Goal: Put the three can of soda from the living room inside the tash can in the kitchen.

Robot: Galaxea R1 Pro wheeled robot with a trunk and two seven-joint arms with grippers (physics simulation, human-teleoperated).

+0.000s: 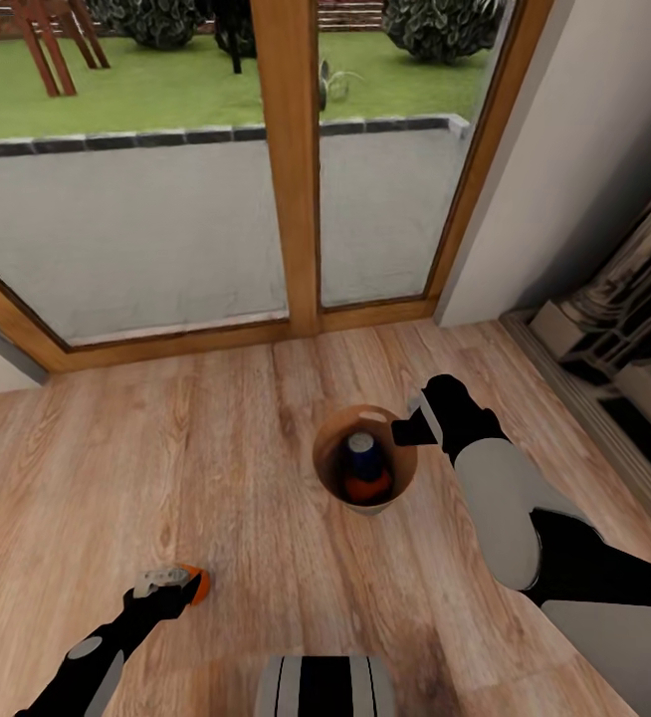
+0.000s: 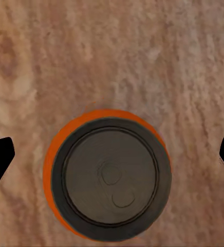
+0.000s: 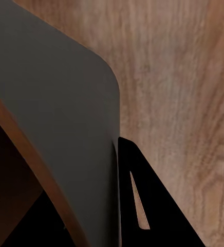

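we see a round brown bin (image 1: 365,457) on grained wood floor (image 1: 216,448), a blue can (image 1: 363,450) and orange can (image 1: 369,487) inside. our right gripper (image 1: 412,428) pinches its smooth rim, seemingly. left jaws spread around another orange can (image 2: 108,175), dark-grey-topped.

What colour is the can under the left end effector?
Bright orange with a dark grey top, clearest in the left wrist view.

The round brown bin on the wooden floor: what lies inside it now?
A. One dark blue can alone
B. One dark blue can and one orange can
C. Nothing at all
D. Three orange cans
B: in the head view the round brown bin holds a dark blue can with an orange can beside it, while a second orange can is outside the bin, at the left gripper.
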